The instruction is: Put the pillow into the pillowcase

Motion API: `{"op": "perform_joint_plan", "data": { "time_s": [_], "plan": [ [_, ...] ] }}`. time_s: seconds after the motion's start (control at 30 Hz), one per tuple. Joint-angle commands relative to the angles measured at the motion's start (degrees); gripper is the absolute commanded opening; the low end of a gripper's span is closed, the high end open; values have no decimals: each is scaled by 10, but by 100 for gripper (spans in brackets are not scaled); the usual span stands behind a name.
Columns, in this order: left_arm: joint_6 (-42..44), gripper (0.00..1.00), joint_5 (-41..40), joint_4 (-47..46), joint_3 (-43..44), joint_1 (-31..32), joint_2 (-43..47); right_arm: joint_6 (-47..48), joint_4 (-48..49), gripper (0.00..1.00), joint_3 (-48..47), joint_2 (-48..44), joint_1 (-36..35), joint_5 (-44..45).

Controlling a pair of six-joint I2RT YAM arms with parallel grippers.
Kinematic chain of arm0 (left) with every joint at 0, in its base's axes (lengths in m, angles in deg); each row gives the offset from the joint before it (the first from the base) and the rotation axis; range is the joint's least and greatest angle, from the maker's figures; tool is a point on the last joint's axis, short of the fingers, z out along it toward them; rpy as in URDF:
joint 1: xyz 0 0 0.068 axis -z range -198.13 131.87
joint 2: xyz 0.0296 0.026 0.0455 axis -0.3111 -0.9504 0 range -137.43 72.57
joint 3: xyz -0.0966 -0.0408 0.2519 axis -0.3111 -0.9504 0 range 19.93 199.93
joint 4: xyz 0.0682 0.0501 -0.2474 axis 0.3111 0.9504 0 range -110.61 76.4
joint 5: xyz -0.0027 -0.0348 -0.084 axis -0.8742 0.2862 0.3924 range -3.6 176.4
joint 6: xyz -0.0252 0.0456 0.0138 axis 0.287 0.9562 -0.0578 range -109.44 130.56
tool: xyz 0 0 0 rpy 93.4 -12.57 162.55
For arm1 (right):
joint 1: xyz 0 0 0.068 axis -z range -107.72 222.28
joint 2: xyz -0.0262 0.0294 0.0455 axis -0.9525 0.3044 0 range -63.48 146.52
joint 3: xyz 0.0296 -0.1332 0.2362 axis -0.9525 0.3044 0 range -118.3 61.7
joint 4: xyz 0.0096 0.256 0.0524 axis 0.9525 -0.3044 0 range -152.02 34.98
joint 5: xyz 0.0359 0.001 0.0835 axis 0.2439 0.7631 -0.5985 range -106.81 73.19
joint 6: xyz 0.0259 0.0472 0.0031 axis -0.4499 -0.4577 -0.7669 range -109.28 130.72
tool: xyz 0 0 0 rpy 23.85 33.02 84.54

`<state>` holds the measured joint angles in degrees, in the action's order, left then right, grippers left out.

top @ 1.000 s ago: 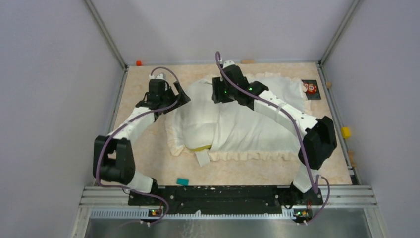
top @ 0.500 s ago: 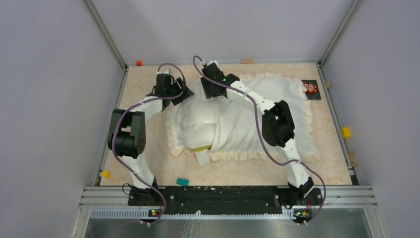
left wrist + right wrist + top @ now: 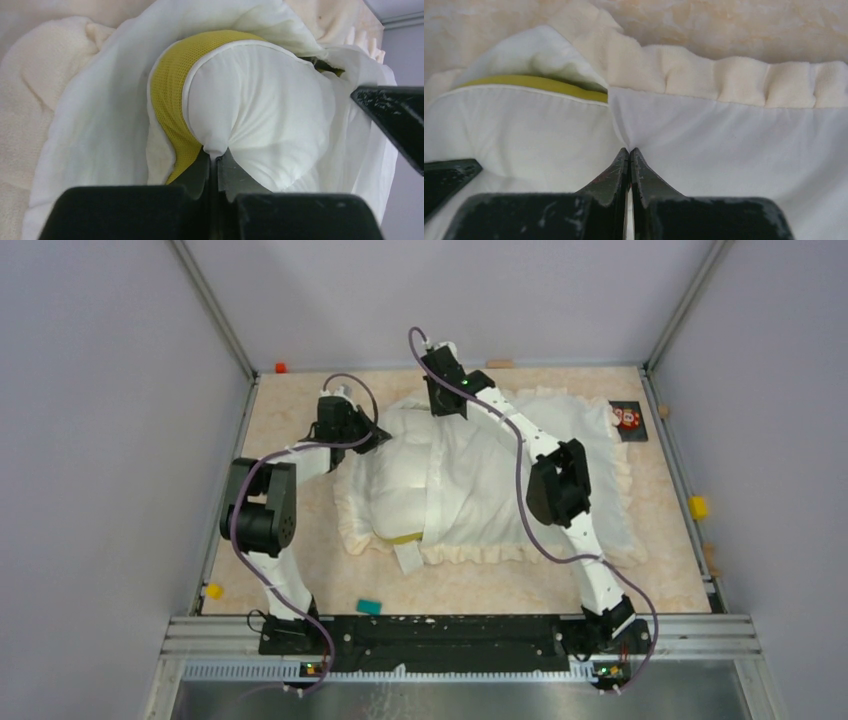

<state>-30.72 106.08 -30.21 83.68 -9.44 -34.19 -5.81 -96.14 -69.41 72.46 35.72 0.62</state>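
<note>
- Left pincer (image 3: 216,159) is clamped tight, its two tips pressed together on a pinch of the pillow (image 3: 260,105). The white cover puckers into the tips right beside the yellow band (image 3: 170,95).
- From the left wrist, the pillow's rounded corner bulges directly ahead of those tips and touches them. The pillowcase (image 3: 90,130) is draped loosely around its left and far sides.
- Right pincer (image 3: 630,150) is closed as well, nipping a fold of thin white cloth at the pillowcase's edge, just where that edge meets the pillow.
- From the right wrist, the frilly border (image 3: 724,80) runs across just beyond the tips. The pillow's yellow edge lies to their left, partly tucked under a raised flap of the pillowcase.
- From above, both pincers sit at the far-left end of the bundle, the left one on its left flank and the right one on its far edge, near each other but apart.
- The pillow lies plump on the worktop (image 3: 300,530) with the pillowcase around it. A short strip of yellow shows at the near edge, and how much is inside I cannot tell.
- The pillowcase spreads flatter to the right, with its frill along the near edge.
</note>
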Motion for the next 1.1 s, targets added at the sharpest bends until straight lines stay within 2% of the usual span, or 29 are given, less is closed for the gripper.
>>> {"op": "perform_joint_plan", "data": {
  "time_s": [0.0, 0.13, 0.37, 0.43, 0.47, 0.53, 0.57, 0.6, 0.67, 0.73, 0.83, 0.9, 1.07],
  "plan": [
    [-3, 0, 38, -33, -20, 45, 38, -28, -21, 0, -88, 4, -22, -46],
    [-28, 0, 26, -54, 7, 96, 40, -58, -12, 0, -117, -1, -56, -84],
    [-90, 0, 46, -75, 45, 80, -26, -82, -8, 0, -103, -14, -57, -114],
    [-94, 9, 54, -81, 43, 80, -28, -74, -22, 0, -115, -15, -56, -109],
    [-91, 16, 53, -80, 37, 78, -20, -68, -33, 7, -118, -18, -56, -102],
    [-77, 33, 49, -70, 26, 69, 1, -57, -52, 33, -115, -35, -56, -84],
    [-67, 38, 47, -54, 25, 62, 12, -54, -59, 44, -107, -48, -56, -78],
    [-59, 44, 49, -40, 23, 55, 23, -52, -64, 51, -93, -71, -57, -75],
    [-42, 62, 53, -13, 10, 42, 52, -52, -65, 56, -39, -115, -62, -60],
    [-16, 72, 44, 25, -1, 34, 87, -56, -57, 56, 40, -169, -69, -43],
    [16, 79, 43, 91, -26, 33, 145, -71, -25, 55, 180, -260, -91, -13],
    [21, 82, 59, 93, -66, 34, 182, -88, -19, 52, 266, -313, -112, 15],
    [42, 84, 89, 128, -152, 43, 263, -148, 3, 42, 422, -411, -166, 18]
  ]
}}
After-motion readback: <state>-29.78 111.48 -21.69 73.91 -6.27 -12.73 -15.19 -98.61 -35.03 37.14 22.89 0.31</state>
